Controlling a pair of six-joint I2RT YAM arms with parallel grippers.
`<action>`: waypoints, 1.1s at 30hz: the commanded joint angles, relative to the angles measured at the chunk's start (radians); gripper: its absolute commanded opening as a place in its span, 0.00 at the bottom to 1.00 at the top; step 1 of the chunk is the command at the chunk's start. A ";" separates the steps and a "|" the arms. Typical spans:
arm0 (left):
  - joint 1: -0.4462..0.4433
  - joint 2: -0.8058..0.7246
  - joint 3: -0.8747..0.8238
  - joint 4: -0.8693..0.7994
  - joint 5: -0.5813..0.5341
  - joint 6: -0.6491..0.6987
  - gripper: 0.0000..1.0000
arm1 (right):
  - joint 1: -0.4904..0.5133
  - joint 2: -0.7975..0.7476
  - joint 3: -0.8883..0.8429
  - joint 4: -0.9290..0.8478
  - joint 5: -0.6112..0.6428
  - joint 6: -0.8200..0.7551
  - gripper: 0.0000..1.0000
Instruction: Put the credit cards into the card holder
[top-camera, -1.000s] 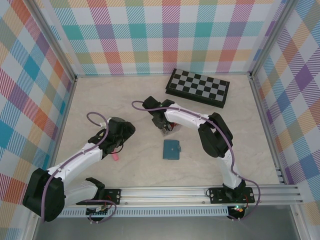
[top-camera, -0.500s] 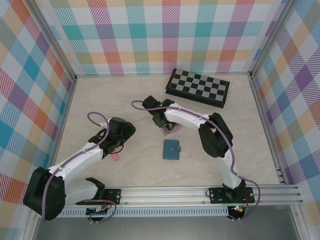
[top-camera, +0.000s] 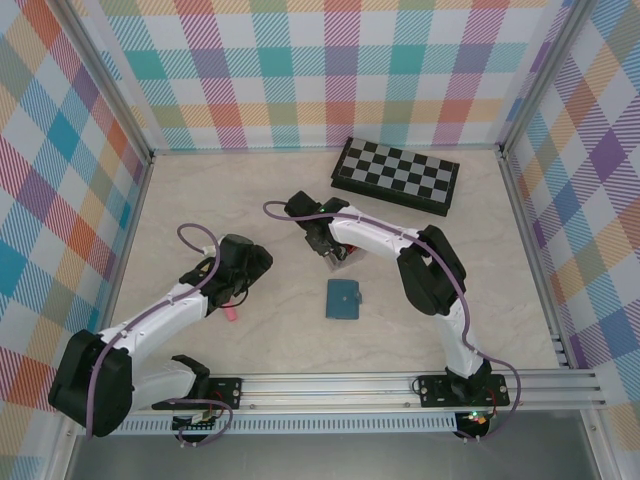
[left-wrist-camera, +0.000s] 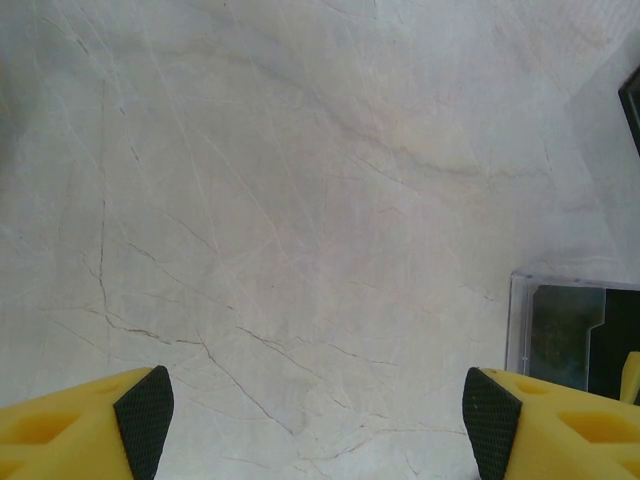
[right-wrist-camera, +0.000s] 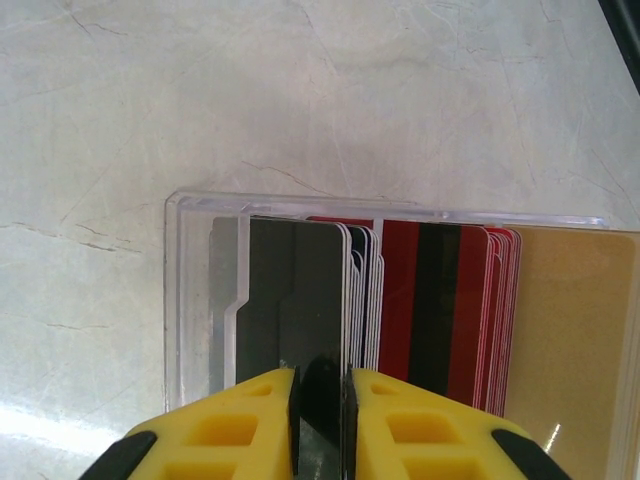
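Near the middle of the tabletop (top-camera: 250, 200), a clear tray (right-wrist-camera: 190, 300) holds the credit cards standing on edge in a row: dark ones at one end, red ones (right-wrist-camera: 430, 300) with a black stripe in the middle, and a tan one (right-wrist-camera: 570, 330) at the other end. We see the right fingers (right-wrist-camera: 240, 425) drawn narrow from above on either side of the top edge of a dark card (right-wrist-camera: 295, 300) in the dark group. We think that choice makes sense, because an upright card offers only its thin edge to pinch. The card holder (top-camera: 345, 299) lies flat just toward the near edge from the tray, apart from it, and from above it looks folded shut to us. If so, it would need opening before any card can slide in. The left fingers (left-wrist-camera: 70, 430) stand wide with nothing between them, low over bare tabletop toward the left side, with the tray's corner just beside them. We take that arm to be waiting. A pink stick (top-camera: 231, 313) lies near it, and a chessboard (top-camera: 396, 175) sits by the far edge, clear of the work.
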 joint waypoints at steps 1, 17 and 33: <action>0.015 0.013 -0.004 0.008 0.008 -0.009 0.78 | -0.002 -0.057 0.020 -0.043 0.021 -0.005 0.19; 0.016 0.040 0.008 0.037 0.052 0.016 0.79 | -0.015 -0.138 0.008 -0.057 -0.126 0.035 0.08; 0.074 0.181 0.097 0.491 0.628 0.014 0.87 | -0.324 -0.520 -0.308 0.283 -0.913 0.348 0.04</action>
